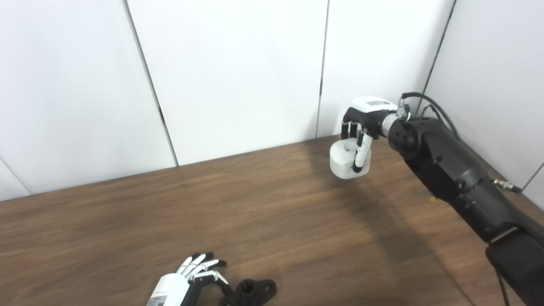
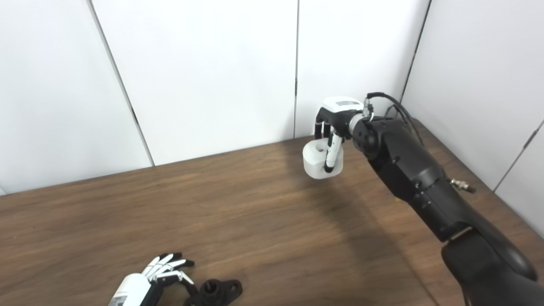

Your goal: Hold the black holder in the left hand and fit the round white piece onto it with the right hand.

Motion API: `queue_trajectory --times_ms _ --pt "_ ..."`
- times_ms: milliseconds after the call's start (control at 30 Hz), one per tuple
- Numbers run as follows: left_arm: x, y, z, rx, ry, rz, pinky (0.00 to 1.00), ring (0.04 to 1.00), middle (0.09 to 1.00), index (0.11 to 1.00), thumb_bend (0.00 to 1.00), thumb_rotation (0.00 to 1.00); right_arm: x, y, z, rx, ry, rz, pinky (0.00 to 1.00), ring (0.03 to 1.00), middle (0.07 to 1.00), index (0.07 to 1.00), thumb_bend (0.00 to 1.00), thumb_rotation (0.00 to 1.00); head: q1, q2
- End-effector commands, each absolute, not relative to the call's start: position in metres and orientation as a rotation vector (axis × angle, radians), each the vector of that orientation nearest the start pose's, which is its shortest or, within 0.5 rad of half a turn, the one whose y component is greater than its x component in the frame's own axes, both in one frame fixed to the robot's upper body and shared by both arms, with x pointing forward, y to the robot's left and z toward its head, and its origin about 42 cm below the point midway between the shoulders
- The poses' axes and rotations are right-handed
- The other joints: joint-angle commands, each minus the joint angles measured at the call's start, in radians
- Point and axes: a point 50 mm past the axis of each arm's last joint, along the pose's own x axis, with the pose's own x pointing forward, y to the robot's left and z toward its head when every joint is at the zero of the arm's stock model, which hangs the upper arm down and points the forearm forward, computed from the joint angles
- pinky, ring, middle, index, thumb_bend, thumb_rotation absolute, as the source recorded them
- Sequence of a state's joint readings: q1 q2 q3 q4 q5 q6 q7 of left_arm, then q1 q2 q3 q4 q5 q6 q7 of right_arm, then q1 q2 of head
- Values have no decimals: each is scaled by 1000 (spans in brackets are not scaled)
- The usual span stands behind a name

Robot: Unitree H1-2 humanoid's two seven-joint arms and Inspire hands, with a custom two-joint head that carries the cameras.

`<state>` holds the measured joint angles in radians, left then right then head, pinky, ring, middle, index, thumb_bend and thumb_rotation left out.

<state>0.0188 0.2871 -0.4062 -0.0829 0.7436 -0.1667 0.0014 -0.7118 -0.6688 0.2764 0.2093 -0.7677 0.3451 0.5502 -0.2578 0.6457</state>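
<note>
The round white piece (image 1: 346,160) hangs above the far right of the wooden table (image 1: 263,212), held by my right hand (image 1: 361,127), whose fingers curl down around its sides; it also shows as the white piece (image 2: 316,161) under my right hand (image 2: 333,121). The black holder (image 1: 253,292) is held in my left hand at the bottom edge of the picture. My left hand (image 1: 195,274) rests just left of it, fingers spread and apart; its index finger reaches to the black holder (image 2: 217,291).
White wall panels (image 1: 238,76) stand right behind the table's far edge and along its right side. A cable (image 1: 429,104) loops over the right wrist. The black right forearm (image 1: 459,182) stretches over the table's right part.
</note>
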Motion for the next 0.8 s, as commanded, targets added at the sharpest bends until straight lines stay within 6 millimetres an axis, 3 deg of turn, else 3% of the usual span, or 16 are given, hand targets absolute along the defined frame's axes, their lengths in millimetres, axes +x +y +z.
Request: queue_trajectory --times_ms 0,333,400,500,567,600,700,767 --pt "224 197 58 1049 -73 -566 958 913 814 491 511 61 466 -345 347 -1430 113 77 126 199 304 485 526 132 0 1" --pt "226 195 65 1046 -90 -575 945 906 812 490 511 60 434 -318 382 -1381 60 184 193 270 352 486 524 131 7 45" --pt "226 193 67 1045 -88 -577 944 909 813 491 511 60 425 -307 387 -1405 33 232 265 348 402 493 528 54 9 52" --pt "226 190 71 1049 -87 -581 943 912 816 491 510 60 409 -290 393 -1476 -19 288 302 373 422 495 531 8 15 65" --pt "226 187 73 1051 -93 -579 937 908 813 491 511 59 400 -280 396 -1533 -53 324 462 463 480 483 531 4 25 77" --pt "227 186 74 1050 -95 -578 935 907 812 491 511 59 396 -275 396 -1548 -70 338 488 481 493 480 530 3 29 78" --pt "227 182 77 1047 -83 -576 941 913 815 491 511 59 384 -260 394 -1563 -101 374 761 582 533 459 525 0 43 90" --pt "228 179 80 1041 -71 -576 948 919 819 491 511 59 374 -248 392 -1556 -127 400 763 577 526 460 527 0 59 105"
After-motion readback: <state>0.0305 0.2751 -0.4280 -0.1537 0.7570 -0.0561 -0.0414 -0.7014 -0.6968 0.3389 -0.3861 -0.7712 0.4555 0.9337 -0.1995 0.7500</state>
